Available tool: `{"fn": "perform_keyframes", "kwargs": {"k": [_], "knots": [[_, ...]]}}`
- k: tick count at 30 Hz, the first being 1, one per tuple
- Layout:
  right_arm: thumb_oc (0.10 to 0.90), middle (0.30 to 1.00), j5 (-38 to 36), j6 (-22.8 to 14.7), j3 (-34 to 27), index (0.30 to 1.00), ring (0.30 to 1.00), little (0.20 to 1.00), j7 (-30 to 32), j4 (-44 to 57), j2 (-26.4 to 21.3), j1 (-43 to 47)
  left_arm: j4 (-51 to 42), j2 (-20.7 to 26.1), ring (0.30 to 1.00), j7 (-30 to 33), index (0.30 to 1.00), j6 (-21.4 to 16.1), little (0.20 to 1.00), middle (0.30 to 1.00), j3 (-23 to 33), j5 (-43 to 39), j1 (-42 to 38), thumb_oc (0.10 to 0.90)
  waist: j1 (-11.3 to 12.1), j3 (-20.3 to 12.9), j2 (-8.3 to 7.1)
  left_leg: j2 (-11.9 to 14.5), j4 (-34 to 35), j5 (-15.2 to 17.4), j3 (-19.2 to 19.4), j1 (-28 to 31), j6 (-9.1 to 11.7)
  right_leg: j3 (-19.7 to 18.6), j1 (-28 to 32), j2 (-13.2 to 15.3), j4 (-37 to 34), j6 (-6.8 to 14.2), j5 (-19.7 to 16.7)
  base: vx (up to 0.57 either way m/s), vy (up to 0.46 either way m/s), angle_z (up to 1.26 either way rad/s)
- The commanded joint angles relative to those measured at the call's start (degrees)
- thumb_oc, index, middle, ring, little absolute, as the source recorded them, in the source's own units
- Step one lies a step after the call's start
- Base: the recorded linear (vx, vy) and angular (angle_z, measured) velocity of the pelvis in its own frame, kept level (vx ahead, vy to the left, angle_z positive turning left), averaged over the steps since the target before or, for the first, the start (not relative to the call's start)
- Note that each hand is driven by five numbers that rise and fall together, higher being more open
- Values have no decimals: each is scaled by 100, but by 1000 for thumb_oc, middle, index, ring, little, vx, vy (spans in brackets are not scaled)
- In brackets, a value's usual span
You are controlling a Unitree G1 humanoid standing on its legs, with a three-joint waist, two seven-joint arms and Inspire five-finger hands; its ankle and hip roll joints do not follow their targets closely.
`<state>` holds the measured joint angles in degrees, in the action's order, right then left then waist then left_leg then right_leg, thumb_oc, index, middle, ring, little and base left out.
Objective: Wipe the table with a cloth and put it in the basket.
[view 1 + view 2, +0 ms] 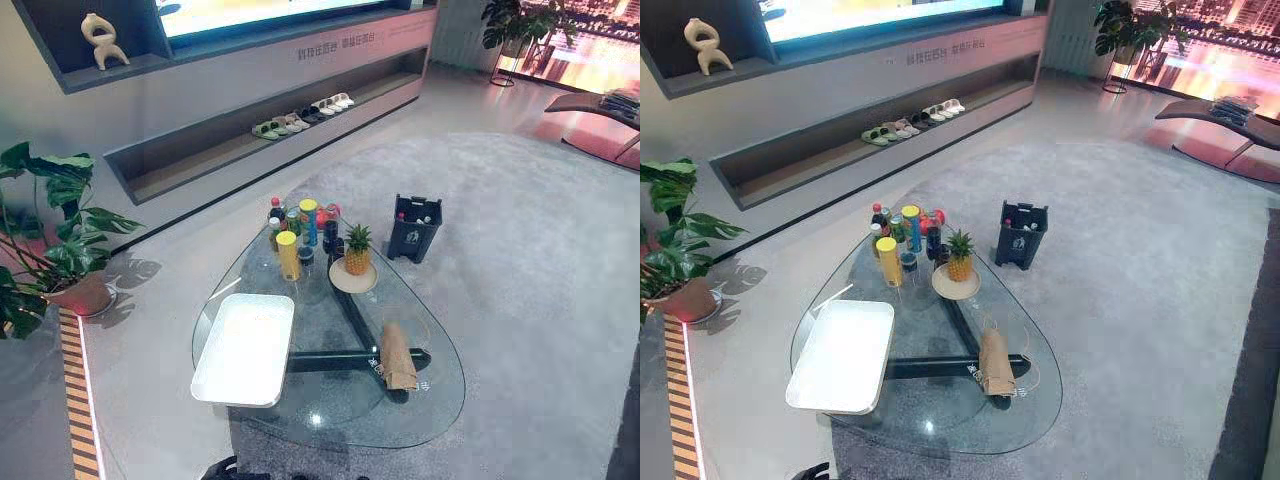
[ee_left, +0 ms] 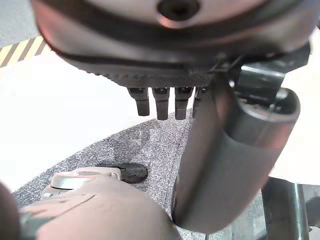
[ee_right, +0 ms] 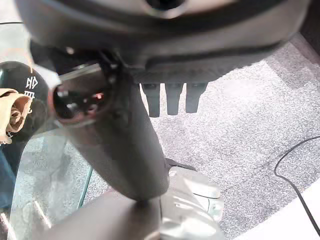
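A crumpled brown cloth (image 1: 398, 355) lies on the near right part of the glass table (image 1: 440, 400), over the dark table base; its edge also shows in the right wrist view (image 3: 12, 112). A white rectangular tray-like basket (image 1: 245, 347) sits on the table's near left. A dark basket (image 1: 415, 228) holding a few items stands on the carpet beyond the table. My left hand (image 2: 162, 102) hangs over the carpet with straight fingers, holding nothing. My right hand (image 3: 172, 97) hangs by the table's edge, fingers straight and empty, apart from the cloth.
Several bottles and cans (image 1: 300, 225) crowd the table's far end beside a pineapple (image 1: 357, 250) on a plate. A potted plant (image 1: 50, 240) stands at the left. A low shelf with shoes (image 1: 300, 115) runs along the back wall. Grey carpet surrounds the table.
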<state>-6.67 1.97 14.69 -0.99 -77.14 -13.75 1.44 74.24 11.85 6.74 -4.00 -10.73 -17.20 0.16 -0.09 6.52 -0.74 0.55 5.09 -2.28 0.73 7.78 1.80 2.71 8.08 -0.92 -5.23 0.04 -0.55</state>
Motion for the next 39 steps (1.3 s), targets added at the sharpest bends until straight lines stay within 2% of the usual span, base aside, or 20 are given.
{"fn": "perform_keyframes", "kwargs": {"k": [1, 22, 31, 32, 34, 35, 37, 39], "knots": [[800, 900, -53, 9, 192, 900, 900, 900, 14, -110, -11, 304, 212, -92, 900, 45, 900, -17, 900, 900, -203, -7, -415, 800, 56, 134, -85, -153, -148, 538, 75, 90, -132, 80, 7, 219, 172, 328, 171, 4, 185, 22], [800, 900, -18, -51, 188, 900, 900, 900, 61, -120, 0, 296, 248, -95, 900, 32, 900, -112, 900, 900, -178, 26, -379, 800, 64, 128, -88, -165, -147, 548, 71, 100, -142, 89, 20, 223, 166, 331, 170, 0, 0, 0], [800, 900, -75, -448, 127, 900, 900, 900, 599, -25, -38, 335, 237, -81, 900, 144, 900, -111, 900, 900, -183, 128, -356, 800, 67, 132, -97, -183, -181, 565, 76, 76, -143, 67, -1, 230, 159, 353, 141, 3, -3, 0], [800, 900, -41, -627, 100, 900, 900, 900, 709, 11, -72, 355, 244, -52, 900, 159, 900, -122, 900, 900, -175, 169, -345, 800, 70, 142, -103, -182, -196, 572, 86, 59, -143, 57, -24, 231, 161, 360, 130, 32, -23, 0], [800, 900, -41, -678, 94, 900, 900, 900, 738, 23, -82, 359, 246, -45, 900, 165, 900, -124, 900, 900, -169, 180, -342, 800, 71, 143, -105, -182, -201, 574, 91, 57, -144, 57, -25, 232, 158, 363, 124, 31, -12, 0], [800, 900, -54, -929, 47, 900, 900, 900, 864, 146, -139, 384, 250, -13, 900, 175, 900, -144, 900, 900, -143, 242, -291, 800, 66, 151, -121, -190, -227, 588, 116, 37, -146, 34, -48, 238, 136, 381, 89, 71, -28, 0], [800, 900, -55, -1001, 31, 900, 900, 900, 905, 197, -160, 392, 249, 2, 900, 178, 900, -154, 900, 900, -134, 281, -271, 800, 67, 154, -129, -191, -250, 596, 129, 18, -149, 23, -65, 241, 135, 384, 78, 51, -24, -1], [800, 900, -49, -1268, -16, 900, 900, 900, 1099, 447, -253, 436, 269, 58, 900, 240, 900, -268, 900, 900, -121, 310, -209, 800, 67, 184, -179, -190, -371, 638, 196, -95, -167, -29, -161, 247, 146, 395, 45, 39, -41, -4]]}}
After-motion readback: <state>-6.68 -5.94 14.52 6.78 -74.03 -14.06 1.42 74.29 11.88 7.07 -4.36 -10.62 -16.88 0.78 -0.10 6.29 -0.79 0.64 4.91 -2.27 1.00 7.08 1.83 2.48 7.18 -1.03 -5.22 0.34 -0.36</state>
